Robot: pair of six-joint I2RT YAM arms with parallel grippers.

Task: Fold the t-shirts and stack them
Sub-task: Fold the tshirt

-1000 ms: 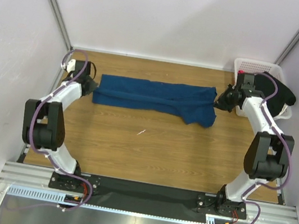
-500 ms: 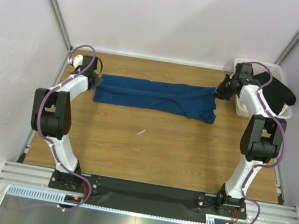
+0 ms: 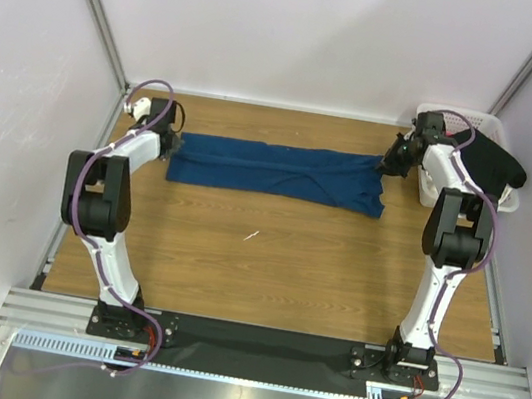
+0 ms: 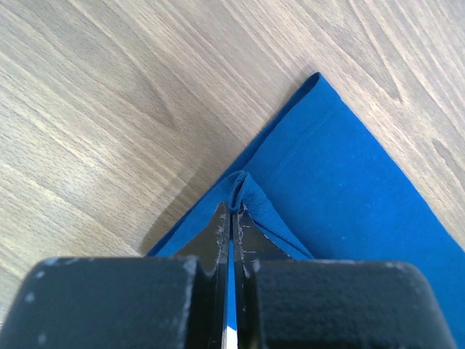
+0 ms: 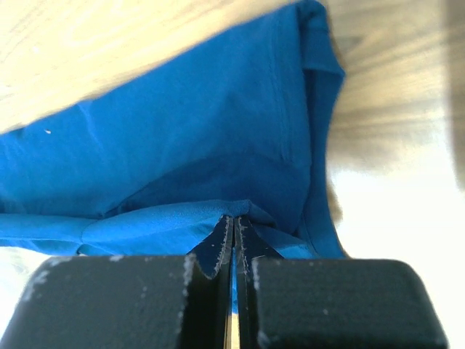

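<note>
A dark blue t-shirt (image 3: pixel 276 169) lies stretched in a long band across the far part of the wooden table. My left gripper (image 3: pixel 170 141) is shut on its left edge; the left wrist view shows the fingertips (image 4: pixel 234 212) pinching a fold of the blue cloth (image 4: pixel 349 182). My right gripper (image 3: pixel 390 166) is shut on its right end; the right wrist view shows the fingertips (image 5: pixel 234 222) closed on a fold of the same shirt (image 5: pixel 189 145). A black t-shirt (image 3: pixel 494 167) hangs over the white basket. Its print is hidden.
A white lattice basket (image 3: pixel 457 122) stands at the far right corner, close behind the right gripper. White walls and metal posts enclose the table (image 3: pixel 266 260). A small white speck (image 3: pixel 252 235) lies mid-table.
Both grippers have moved toward the far edge with the shirt's ends, pulling the blue shirt straighter and further back. The bulge at its lower right has flattened.
</note>
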